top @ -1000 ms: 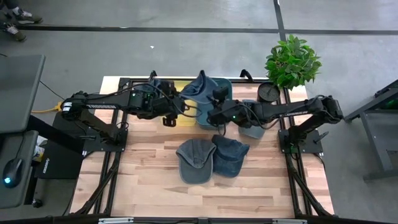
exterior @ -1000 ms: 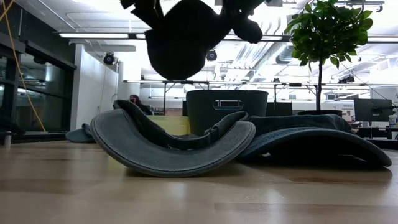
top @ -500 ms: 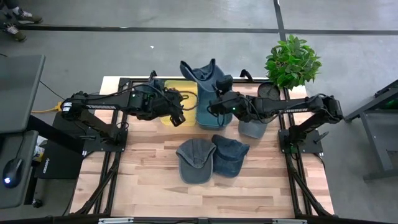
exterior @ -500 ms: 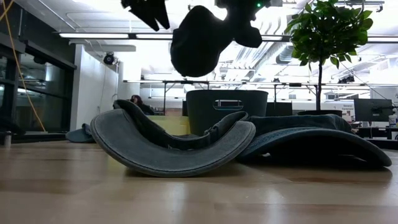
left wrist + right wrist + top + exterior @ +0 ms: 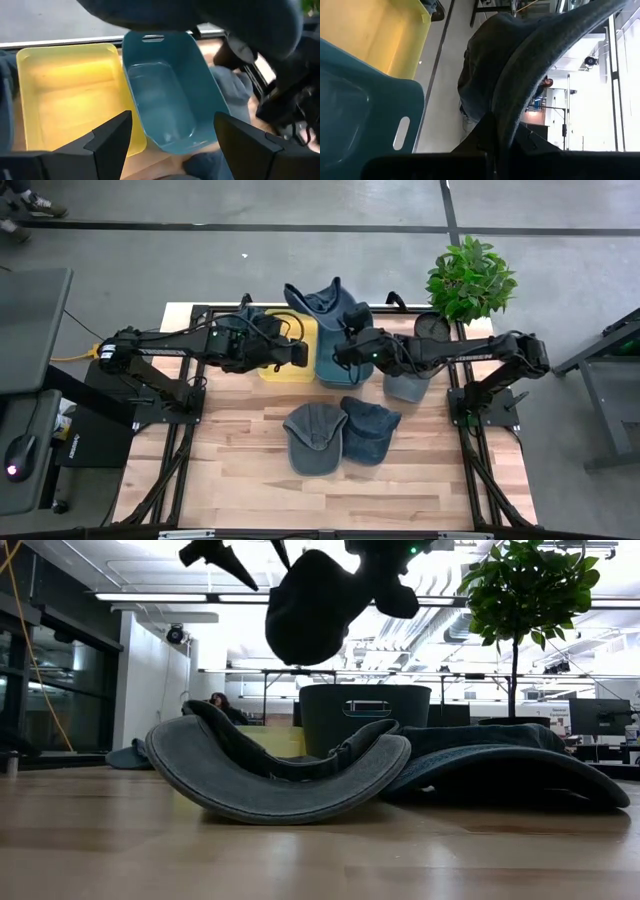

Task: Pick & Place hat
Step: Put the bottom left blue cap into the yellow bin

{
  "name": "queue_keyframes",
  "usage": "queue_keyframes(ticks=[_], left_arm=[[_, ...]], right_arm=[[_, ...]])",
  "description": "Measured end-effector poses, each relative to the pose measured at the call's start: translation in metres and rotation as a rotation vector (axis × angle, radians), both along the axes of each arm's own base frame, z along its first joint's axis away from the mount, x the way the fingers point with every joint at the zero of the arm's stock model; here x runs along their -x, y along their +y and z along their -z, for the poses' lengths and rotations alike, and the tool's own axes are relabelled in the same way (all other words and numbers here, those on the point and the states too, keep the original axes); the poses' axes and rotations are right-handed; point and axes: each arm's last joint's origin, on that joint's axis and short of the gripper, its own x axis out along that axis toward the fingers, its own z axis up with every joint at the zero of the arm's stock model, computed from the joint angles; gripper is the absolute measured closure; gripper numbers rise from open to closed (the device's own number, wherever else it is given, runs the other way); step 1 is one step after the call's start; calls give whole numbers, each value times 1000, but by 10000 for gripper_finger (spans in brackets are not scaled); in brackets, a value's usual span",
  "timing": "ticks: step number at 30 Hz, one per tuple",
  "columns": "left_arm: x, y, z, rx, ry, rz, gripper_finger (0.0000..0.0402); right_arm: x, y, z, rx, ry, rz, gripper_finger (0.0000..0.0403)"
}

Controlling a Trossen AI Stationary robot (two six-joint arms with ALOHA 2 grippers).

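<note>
A blue denim hat hangs in the air over the far end of the teal bin, with my right gripper shut on it. In the low view the hat shows as a dark lump high above the table. My left gripper stands open beside it, over the yellow bin, and touches nothing. In the left wrist view the left gripper looks down into both bins. Two more hats lie on their brims on the wooden table. My right gripper pinches the hat's brim between its two fingers. The fingers come nearly level from the table's right side. The hat is lifted clear, with its crown bulging away beyond the fingers, above the bins.
Another hat lies right of the teal bin, and dark cloth sits left of the yellow bin. A potted plant and a round black object stand at the far right corner. The near edge of the table is bare wood.
My left gripper has rolled about its own axis while staying in place beside the hat. The hat, held by my right gripper, has swung up and toward the table's far edge and now shows its crown and brim spread out behind the teal bin.
</note>
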Motion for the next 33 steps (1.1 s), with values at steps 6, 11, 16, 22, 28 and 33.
queue_keyframes(ticks=[6,11,16,22,28,33], left_arm=[[46,-10,-14,-47,-81,-104,138],[87,-28,0,-15,-246,-161,159],[95,-38,36,99,-537,-173,165],[84,-41,82,240,-895,-192,165],[85,-40,107,329,-1074,-249,165],[87,-39,108,357,-1142,-329,165]], right_arm=[[-11,0,13,-1,18,-6,397],[-13,0,11,-10,-18,-37,397],[-18,1,11,19,-4,-100,397],[-35,0,33,94,106,-126,397],[-43,-2,50,133,193,-103,397],[-46,0,53,161,240,-168,397]])
